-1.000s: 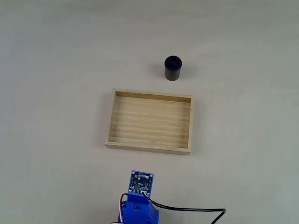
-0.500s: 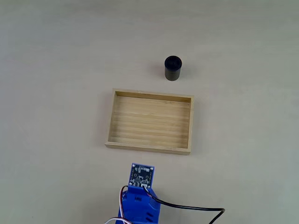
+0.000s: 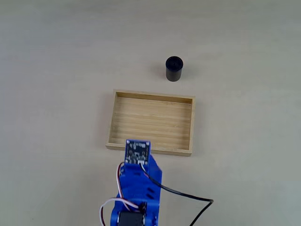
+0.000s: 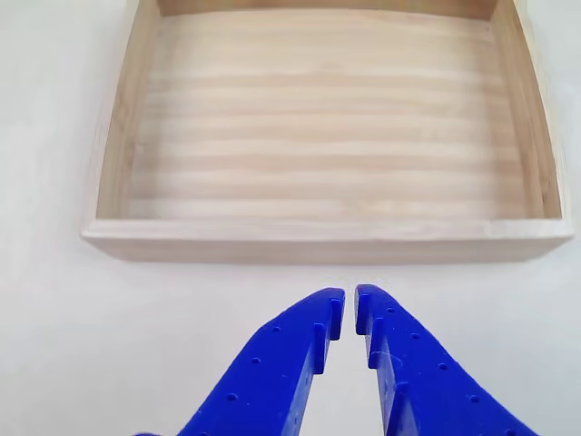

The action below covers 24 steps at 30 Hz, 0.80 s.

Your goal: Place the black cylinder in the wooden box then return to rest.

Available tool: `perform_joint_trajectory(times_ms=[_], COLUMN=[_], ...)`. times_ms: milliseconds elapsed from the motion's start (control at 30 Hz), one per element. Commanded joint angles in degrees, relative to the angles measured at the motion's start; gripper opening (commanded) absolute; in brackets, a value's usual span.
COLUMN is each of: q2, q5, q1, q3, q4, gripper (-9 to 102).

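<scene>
Blue claw (image 4: 349,304) nearly closed, empty, just short of wooden box (image 3: 113,123). Black cylinder (image 3: 174,69) upright past box toward surface's far edge. Best opened wide before reaching over, then lowered squarely around it.

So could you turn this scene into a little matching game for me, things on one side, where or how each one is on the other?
Things:
1. black cylinder
2. wooden box
3. gripper
4. black cable

Descriptions:
A. blue, tips nearly together, holding nothing
B. upright on the table beyond the box's far wall
C. trailing from the arm across the table
D. lying flat with nothing inside

Pairs: 1-B, 2-D, 3-A, 4-C
</scene>
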Motion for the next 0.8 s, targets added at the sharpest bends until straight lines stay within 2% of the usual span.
perform_joint_trajectory(times_ms=[0, 100, 467, 767], q2=[7.8, 13.3, 29.0, 43.3], q5=[0.8, 0.8, 0.8, 0.4], q1=[-0.3, 0.1, 4.0, 4.7], q3=[-12.8, -17.8, -31.6, -43.4], q4=[-4.0, -4.4, -9.0, -13.1], gripper=[0, 1, 23, 28])
